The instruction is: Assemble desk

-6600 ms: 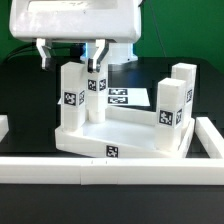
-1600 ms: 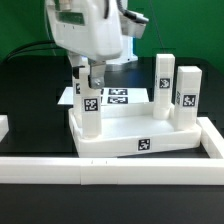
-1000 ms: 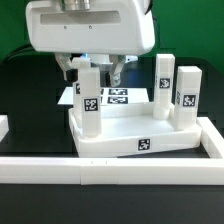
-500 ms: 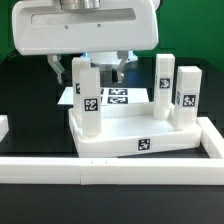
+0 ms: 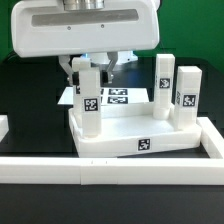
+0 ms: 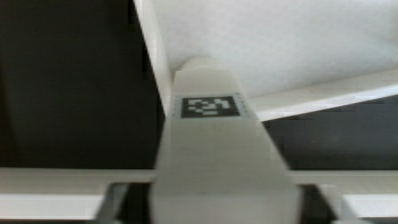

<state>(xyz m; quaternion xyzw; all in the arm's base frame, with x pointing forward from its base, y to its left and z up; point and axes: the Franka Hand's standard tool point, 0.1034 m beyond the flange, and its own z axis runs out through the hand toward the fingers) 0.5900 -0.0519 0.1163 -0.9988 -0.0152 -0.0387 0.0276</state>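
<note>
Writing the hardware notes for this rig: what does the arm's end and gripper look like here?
A wide, boxy white housing with rounded corners fills the top of the exterior view. Below it the gripper has two short fingers, light with darker tips. No cables or markings are visible on it. The wrist view shows a tagged table leg, with grey finger edges at the bottom.

In the exterior view the robot's large white wrist housing (image 5: 88, 28) is cut off by the upper edge and hides the arm above it. It sits above the nearest upright leg (image 5: 88, 95), and the pincer's fingers can be seen on either side of the leg's top. The marker board (image 5: 118, 97) is partly hidden behind the tabletop (image 5: 135, 132) and legs. In the wrist view the leg (image 6: 214, 150) is blurred and runs out of frame; its tag is plainly visible.
</note>
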